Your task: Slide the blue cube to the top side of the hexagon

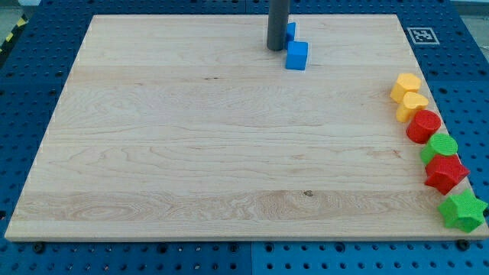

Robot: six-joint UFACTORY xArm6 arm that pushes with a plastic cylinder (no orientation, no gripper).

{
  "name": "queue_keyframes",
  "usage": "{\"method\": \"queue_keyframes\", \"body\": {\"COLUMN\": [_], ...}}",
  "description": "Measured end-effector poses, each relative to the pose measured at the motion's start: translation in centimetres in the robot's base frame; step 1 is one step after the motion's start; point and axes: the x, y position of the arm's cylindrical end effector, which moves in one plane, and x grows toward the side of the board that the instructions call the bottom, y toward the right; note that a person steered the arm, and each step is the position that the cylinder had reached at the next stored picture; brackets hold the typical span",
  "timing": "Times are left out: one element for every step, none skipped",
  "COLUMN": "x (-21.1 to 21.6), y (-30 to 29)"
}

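Observation:
The blue cube [296, 56] sits near the view's top, a little right of centre. My tip [276, 49] rests on the board just left of the cube, close to it. Another blue block [290, 31], partly hidden behind the rod, lies just above the cube; its shape is unclear. The yellow hexagon [406, 85] lies at the view's right edge, far right of the cube.
Down the board's [191, 137] right edge runs a row of blocks: a second yellow block [413, 106], a red cylinder [423, 126], a green cylinder [440, 148], a red star [445, 173] and a green star [461, 211].

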Motion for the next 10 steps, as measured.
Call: {"method": "queue_keyframes", "body": {"x": [-0.5,-0.9,-1.5,-1.3,-0.9,2.7,4.1,4.5,4.5,4.5], "y": [0.0,0.0,2.0,0.3,-3.7,-0.5,4.5,8.2,11.2,13.2]}}
